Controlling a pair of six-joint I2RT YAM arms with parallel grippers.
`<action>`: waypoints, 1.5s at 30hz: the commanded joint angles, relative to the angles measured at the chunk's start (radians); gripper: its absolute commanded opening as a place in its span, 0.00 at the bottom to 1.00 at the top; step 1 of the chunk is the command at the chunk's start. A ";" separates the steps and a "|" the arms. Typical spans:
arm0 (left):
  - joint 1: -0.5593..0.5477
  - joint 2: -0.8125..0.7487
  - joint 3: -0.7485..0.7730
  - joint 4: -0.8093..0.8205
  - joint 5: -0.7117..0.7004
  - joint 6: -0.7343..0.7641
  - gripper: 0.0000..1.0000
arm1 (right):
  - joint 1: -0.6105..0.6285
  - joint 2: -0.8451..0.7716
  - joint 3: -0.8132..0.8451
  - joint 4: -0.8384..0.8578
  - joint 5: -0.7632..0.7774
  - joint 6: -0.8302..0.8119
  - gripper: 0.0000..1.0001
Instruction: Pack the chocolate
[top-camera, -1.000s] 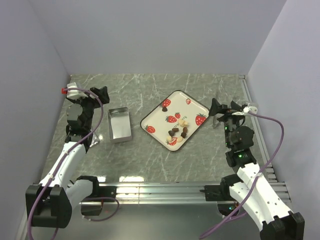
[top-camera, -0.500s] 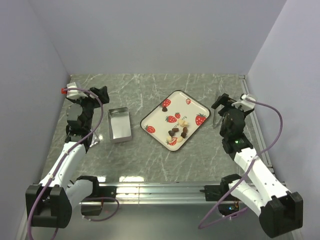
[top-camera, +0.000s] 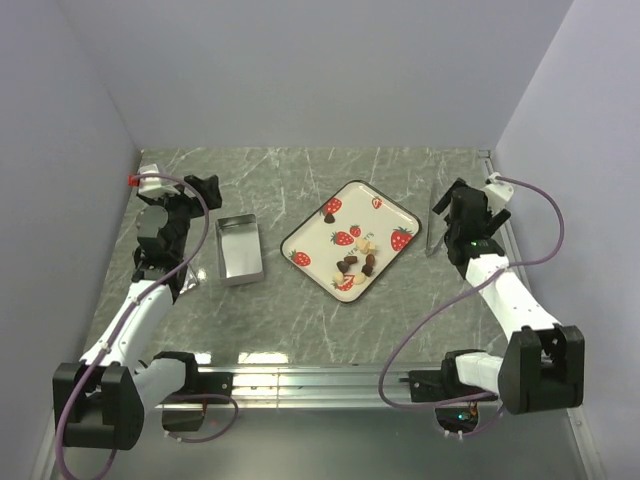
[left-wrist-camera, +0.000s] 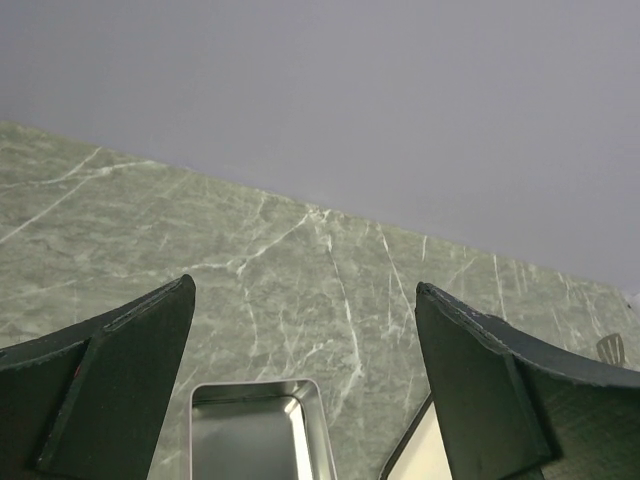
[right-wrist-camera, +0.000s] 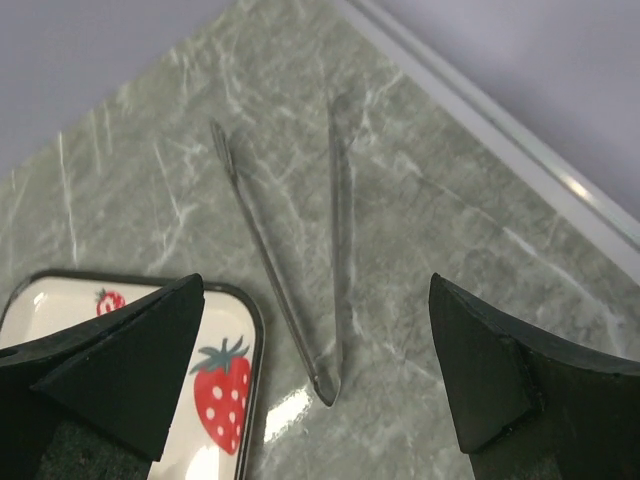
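Observation:
The chocolate (top-camera: 367, 264), a few dark brown and cream bite-size pieces, lies on a white strawberry-print tray (top-camera: 385, 215) at mid-table. An empty metal tin (top-camera: 239, 249) stands left of the tray; the left wrist view shows it (left-wrist-camera: 255, 430) just below the fingers. My left gripper (top-camera: 205, 188) is open and empty, above the tin's far left end; its open fingertips also show in the left wrist view (left-wrist-camera: 305, 290). My right gripper (top-camera: 452, 200) is open and empty over clear tongs (right-wrist-camera: 335, 250) lying right of the tray; its fingertips show in the right wrist view (right-wrist-camera: 318, 285).
The tongs (top-camera: 432, 233) lie flat on the marble between the tray and a metal rail (top-camera: 497, 200) along the right edge. The tray's corner (right-wrist-camera: 256, 340) sits close to the tongs' joined end. Lilac walls close in the back and both sides.
My right arm has come down and turned, bringing its gripper over the tongs. The left arm has barely moved. Tray, tin and chocolates have not moved.

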 joint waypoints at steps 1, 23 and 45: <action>-0.004 0.010 0.051 0.001 0.032 0.001 0.98 | -0.006 0.041 0.067 -0.033 -0.061 -0.012 1.00; -0.004 -0.025 0.058 -0.088 0.089 -0.019 0.98 | -0.050 0.434 0.294 -0.279 -0.233 -0.098 0.99; -0.004 -0.027 0.061 -0.104 0.094 -0.025 0.98 | -0.080 0.595 0.348 -0.263 -0.359 -0.097 1.00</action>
